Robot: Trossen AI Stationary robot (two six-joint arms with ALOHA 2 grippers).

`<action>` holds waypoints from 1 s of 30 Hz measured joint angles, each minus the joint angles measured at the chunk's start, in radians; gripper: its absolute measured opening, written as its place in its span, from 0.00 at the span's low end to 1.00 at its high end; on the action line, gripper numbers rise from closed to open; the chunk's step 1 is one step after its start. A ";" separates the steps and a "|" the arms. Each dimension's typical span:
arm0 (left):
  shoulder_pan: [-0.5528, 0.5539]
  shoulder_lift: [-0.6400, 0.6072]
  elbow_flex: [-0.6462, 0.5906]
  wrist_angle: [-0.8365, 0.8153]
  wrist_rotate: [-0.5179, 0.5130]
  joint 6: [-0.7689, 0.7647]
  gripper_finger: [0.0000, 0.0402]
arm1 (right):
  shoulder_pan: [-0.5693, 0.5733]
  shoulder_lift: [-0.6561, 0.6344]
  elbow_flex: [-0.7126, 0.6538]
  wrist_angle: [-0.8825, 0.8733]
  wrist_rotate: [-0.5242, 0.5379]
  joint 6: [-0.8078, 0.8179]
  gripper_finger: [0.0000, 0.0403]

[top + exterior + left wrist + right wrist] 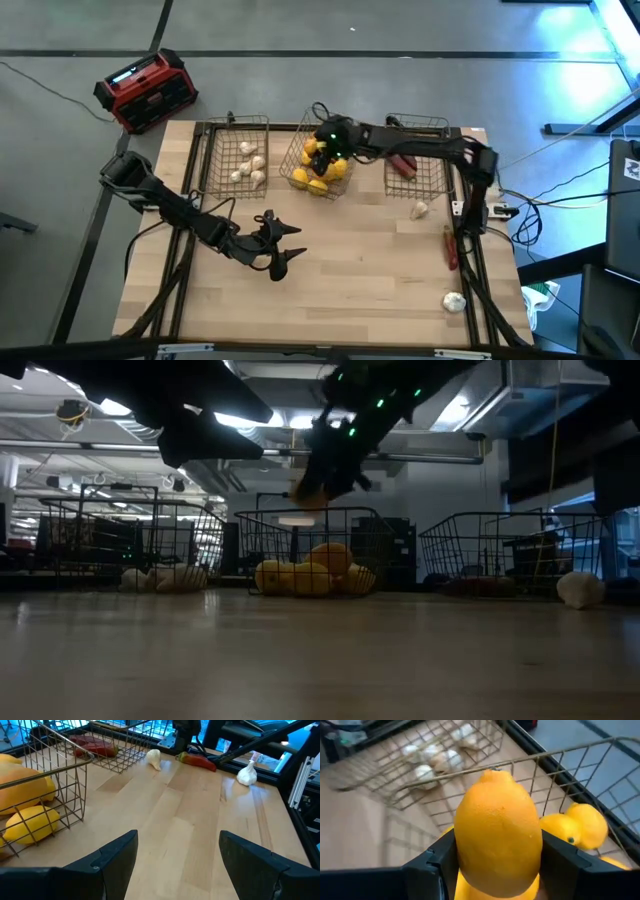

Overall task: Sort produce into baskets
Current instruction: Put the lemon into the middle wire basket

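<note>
while the left gripper (283, 247) is waiting with fingers spread above the middle of the counter, the right gripper (322, 150) is grasping a lemon (498, 832) over the middle basket (300, 165).

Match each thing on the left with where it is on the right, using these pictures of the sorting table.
Things:
1. lemon
2. white bulbs
3. red pepper
4. left gripper

Places:
A. loose on the table by the right edge
B. between the right gripper's fingers, above the middle basket
C. in the left basket
D. open over bare table

Pairs: 1-B, 2-C, 3-A, 4-D
</note>
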 joint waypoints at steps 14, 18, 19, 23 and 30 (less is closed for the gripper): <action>0.000 0.000 0.000 0.000 -0.003 0.011 0.69 | -0.055 0.168 0.038 -0.041 -0.026 -0.005 0.51; 0.000 0.000 0.000 0.000 -0.004 0.011 0.69 | -0.056 0.173 0.038 -0.043 0.001 -0.014 0.51; 0.000 0.000 0.000 0.000 -0.004 0.011 0.69 | -0.056 0.173 0.038 -0.042 0.023 -0.022 0.51; 0.000 0.000 0.000 0.000 -0.005 0.010 0.69 | -0.055 0.173 0.038 -0.044 0.060 -0.027 0.51; 0.000 0.000 0.000 0.000 -0.005 0.010 0.69 | -0.055 0.173 0.038 -0.049 0.052 -0.027 0.51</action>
